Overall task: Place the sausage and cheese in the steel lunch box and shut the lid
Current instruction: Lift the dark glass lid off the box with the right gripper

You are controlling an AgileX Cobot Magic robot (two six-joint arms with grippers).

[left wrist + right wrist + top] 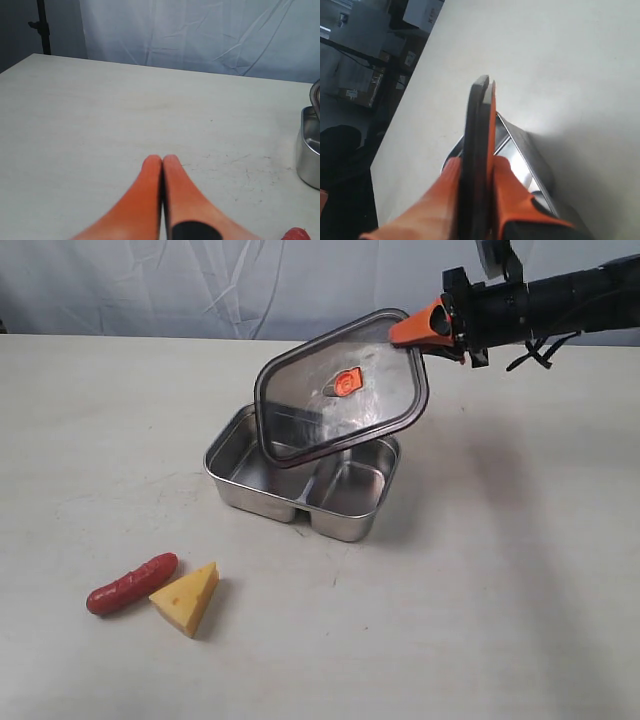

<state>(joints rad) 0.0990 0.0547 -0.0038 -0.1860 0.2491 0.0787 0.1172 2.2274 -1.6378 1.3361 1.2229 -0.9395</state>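
Right gripper [432, 328] is clamped on the rim of the lid [340, 390] at its far right corner, orange fingers pinching the edge from both sides (clear in the right wrist view). Lid hangs tilted, high at the gripped corner, low edge down over the lunch box [255, 498] at the bigger compartment. Can't tell if it touches the steel there. Orange valve at lid centre faces the exterior cam.

Box sits approx mid-surface [500, 590], open side up.

Sausage [131, 583] and cheese [187, 597] lie on the surface near the front left, well apart from the box. Cheese is just beside the sausage's right end and they seem to touch.

Left gripper [162, 162] is fully closed w/ nothing btwn the tips, hovering over bare surface left of the box.
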